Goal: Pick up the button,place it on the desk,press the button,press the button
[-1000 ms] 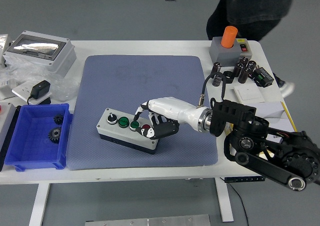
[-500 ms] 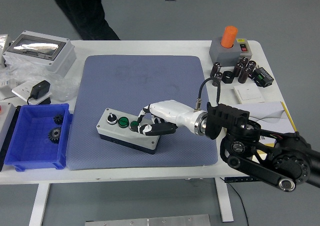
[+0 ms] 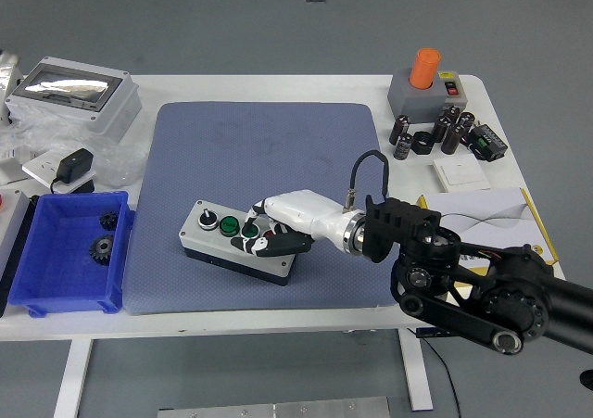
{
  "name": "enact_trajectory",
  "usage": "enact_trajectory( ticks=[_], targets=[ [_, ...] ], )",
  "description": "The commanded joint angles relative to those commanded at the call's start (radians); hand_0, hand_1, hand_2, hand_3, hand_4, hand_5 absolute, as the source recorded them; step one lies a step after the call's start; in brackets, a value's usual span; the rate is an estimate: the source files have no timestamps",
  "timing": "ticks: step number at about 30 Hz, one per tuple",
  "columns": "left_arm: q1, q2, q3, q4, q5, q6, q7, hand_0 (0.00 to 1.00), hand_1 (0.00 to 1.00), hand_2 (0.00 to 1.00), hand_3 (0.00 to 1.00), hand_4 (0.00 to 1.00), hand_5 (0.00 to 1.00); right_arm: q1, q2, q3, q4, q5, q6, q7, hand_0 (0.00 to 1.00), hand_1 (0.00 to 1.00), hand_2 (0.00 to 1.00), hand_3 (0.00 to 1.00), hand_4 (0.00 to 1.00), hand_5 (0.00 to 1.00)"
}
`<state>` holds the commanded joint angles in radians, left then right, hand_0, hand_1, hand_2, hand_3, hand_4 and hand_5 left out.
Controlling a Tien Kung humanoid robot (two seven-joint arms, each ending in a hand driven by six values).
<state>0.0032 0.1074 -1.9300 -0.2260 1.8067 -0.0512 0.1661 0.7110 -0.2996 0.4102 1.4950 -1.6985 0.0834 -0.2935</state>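
Note:
A grey button box [image 3: 208, 235] with a black base lies on the blue-grey mat [image 3: 259, 149], left of centre. Its top carries a black knob [image 3: 207, 220] and two green buttons [image 3: 227, 228]. My right hand [image 3: 262, 234], white with black fingertips, rests on the box's right end. Its fingers are curled down over the buttons there, covering that end of the box. One fingertip touches the top near the second green button [image 3: 248, 232]. The hand grasps nothing. The left arm is out of view.
A blue bin [image 3: 46, 288] with gears stands at the left edge. A grey box with an orange cylinder [image 3: 425, 69], dark cylinders [image 3: 452, 128] and papers [image 3: 473, 200] lie at the right. A grey lidded box [image 3: 69, 89] and an adapter [image 3: 72, 168] sit at the back left.
My right hand has slid left along the box top and lowered onto the buttons. The arm moved left with it. The person at the table's far side has left the view.

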Motion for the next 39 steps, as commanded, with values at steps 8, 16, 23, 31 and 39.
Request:
enact_trajectory(
  ticks=[8,16,23,31,39],
  targets=[
    [0.001,-0.001,-0.004,0.006,0.005,-0.003,-0.013,0.661,0.630,0.612,0.731,0.847,0.677,-0.001,-0.003,-0.009,-0.005,-0.007,-0.016,0.010,0.076,0.170,0.215,0.677,0.686,0.998],
    [0.001,-0.002,-0.012,0.013,0.015,-0.005,-0.027,0.661,0.630,0.611,0.730,0.849,0.680,-0.036,-0.031,0.118,0.050,0.115,-0.107,0.121,0.078,0.172,0.209,0.671,0.668,0.998],
    [0.005,-0.005,-0.010,0.014,0.012,-0.004,-0.028,0.661,0.630,0.611,0.731,0.849,0.683,-0.152,-0.044,0.230,0.043,0.212,-0.218,0.209,0.079,0.172,0.209,0.650,0.663,0.975],
    [0.007,-0.011,-0.015,0.013,0.020,-0.006,-0.028,0.662,0.631,0.611,0.730,0.849,0.683,-0.278,-0.005,0.314,-0.005,0.369,-0.364,0.388,0.112,0.202,0.246,0.652,0.699,0.943],
    [0.002,-0.011,-0.022,0.015,0.032,-0.009,-0.032,0.662,0.631,0.612,0.731,0.849,0.685,-0.359,-0.010,0.373,0.003,0.311,-0.452,0.542,0.305,0.416,0.549,0.717,0.695,0.998]
  ],
)
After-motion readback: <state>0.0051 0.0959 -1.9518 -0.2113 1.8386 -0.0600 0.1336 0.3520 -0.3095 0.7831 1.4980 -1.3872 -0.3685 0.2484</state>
